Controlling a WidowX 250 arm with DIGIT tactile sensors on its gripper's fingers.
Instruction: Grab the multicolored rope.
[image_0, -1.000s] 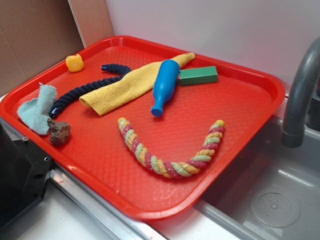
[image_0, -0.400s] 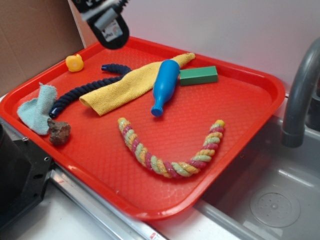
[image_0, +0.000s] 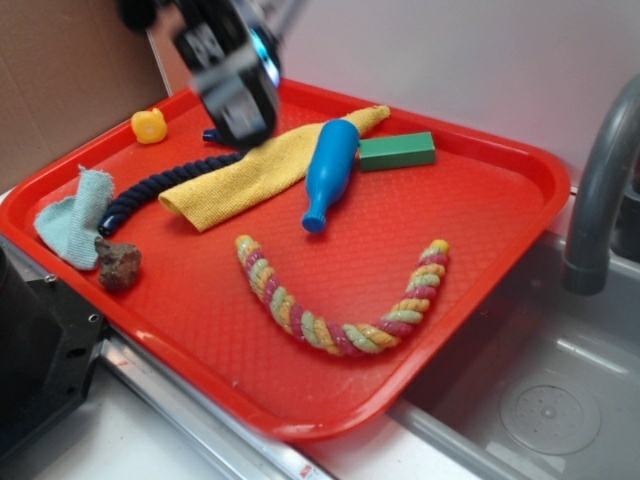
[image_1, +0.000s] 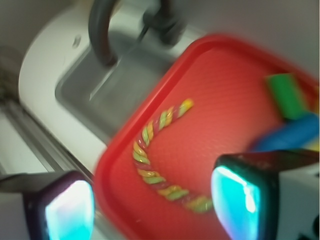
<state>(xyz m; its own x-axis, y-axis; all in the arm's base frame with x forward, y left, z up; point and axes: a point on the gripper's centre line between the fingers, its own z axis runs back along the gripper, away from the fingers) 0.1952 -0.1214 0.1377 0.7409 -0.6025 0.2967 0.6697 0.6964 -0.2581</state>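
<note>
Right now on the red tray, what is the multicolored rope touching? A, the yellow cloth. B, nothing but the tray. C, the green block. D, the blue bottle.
B: the multicolored rope lies in a U-shaped curve on a bare part of the red tray, apart from the blue bottle, the yellow cloth and the green block.

Red tray w/ multicolored rope, navy rope, yellow cloth, blue bottle, green block.
</note>
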